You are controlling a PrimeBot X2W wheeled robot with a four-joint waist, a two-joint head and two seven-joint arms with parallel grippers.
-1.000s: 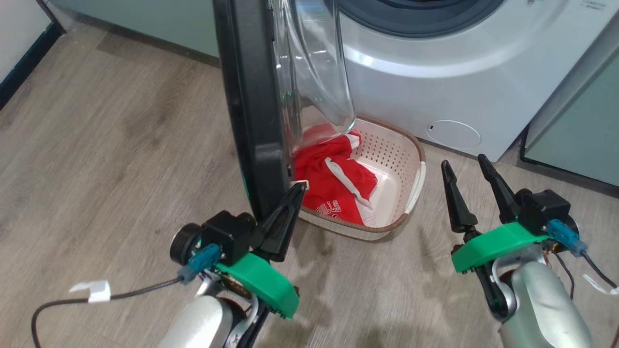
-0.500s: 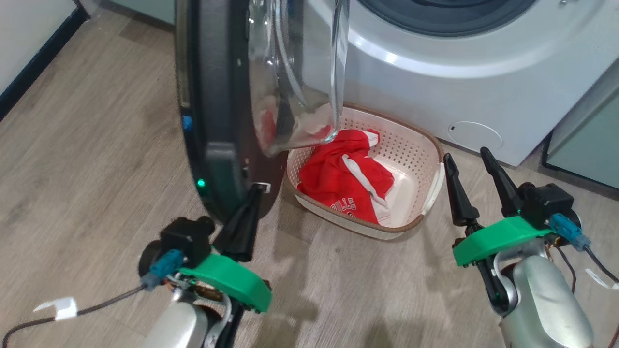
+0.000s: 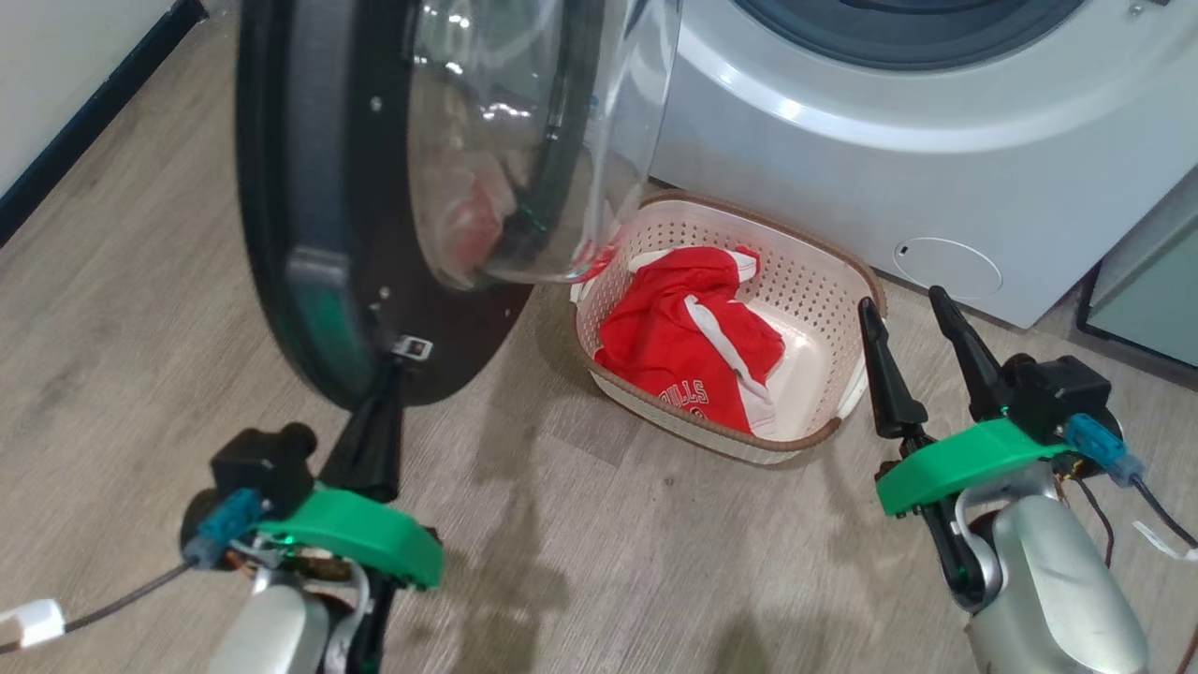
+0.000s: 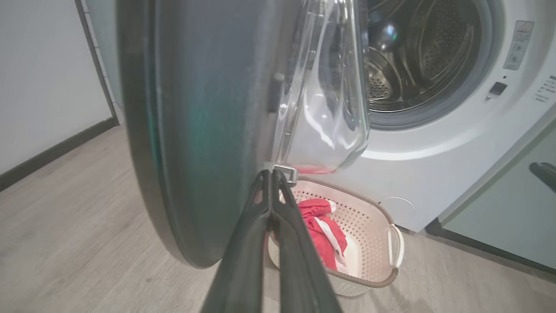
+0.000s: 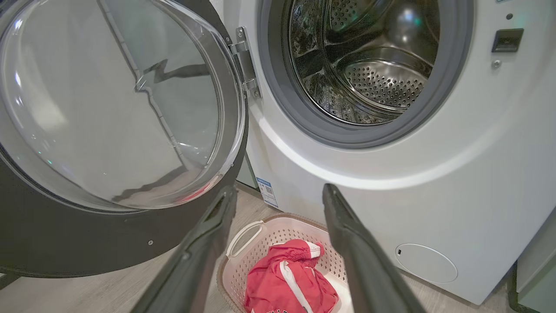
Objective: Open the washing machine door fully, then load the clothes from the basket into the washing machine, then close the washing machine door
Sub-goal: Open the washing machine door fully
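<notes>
Moving left gripper (image 4: 271,174), pinched shut, empty, tips on latch (image 4: 285,171) at door (image 3: 309,187) edge. Right gripper (image 3: 900,300) wide apart, empty. Basket (image 3: 805,290) just left of it, shirt (image 3: 693,346) inside: light, floppy mesh; pinch bunched middle.

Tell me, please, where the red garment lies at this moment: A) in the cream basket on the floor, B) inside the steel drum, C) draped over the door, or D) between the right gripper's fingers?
A: the clothes lie crumpled in the basket, which stands on the floor in front of the washing machine.

Clothes (image 3: 688,337) in basket (image 3: 824,281), before washing machine (image 3: 889,168).
</notes>
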